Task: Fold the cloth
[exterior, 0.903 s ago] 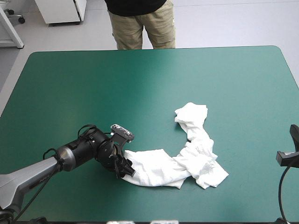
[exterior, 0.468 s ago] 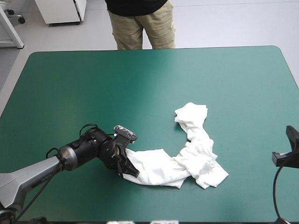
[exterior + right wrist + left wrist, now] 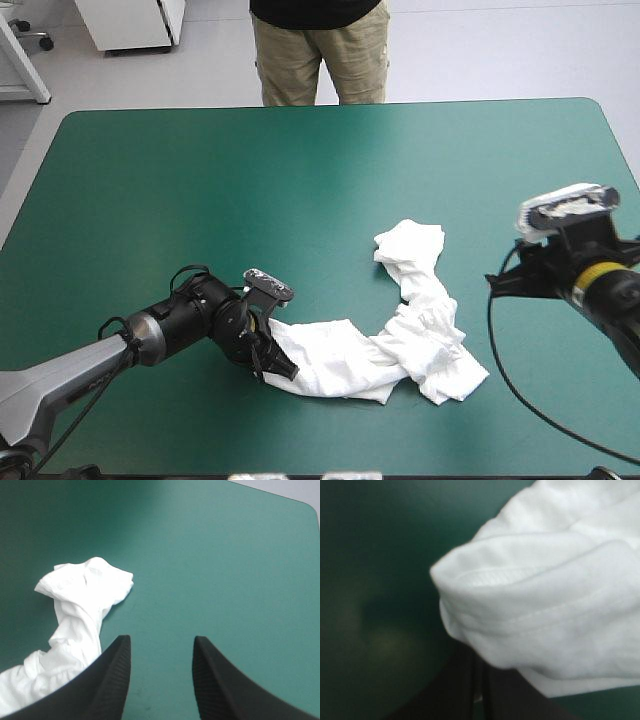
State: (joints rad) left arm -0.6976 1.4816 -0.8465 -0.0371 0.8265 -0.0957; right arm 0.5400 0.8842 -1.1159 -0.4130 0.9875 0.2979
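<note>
The white T-shirt (image 3: 400,350) is lying crumpled in a curved strip on the teal-green cover (image 3: 200,180) toward the table's near edge, the left gripper (image 3: 275,362) is touching its left end, and the right arm (image 3: 590,280) is hanging over the table's right side, apart from it.

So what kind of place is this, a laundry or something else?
Probably a robotics test bench, not a laundry: a table with a teal-green cover, a lone crumpled white T-shirt on it, the robot's left hand pinching one end and the right hand open.
</note>
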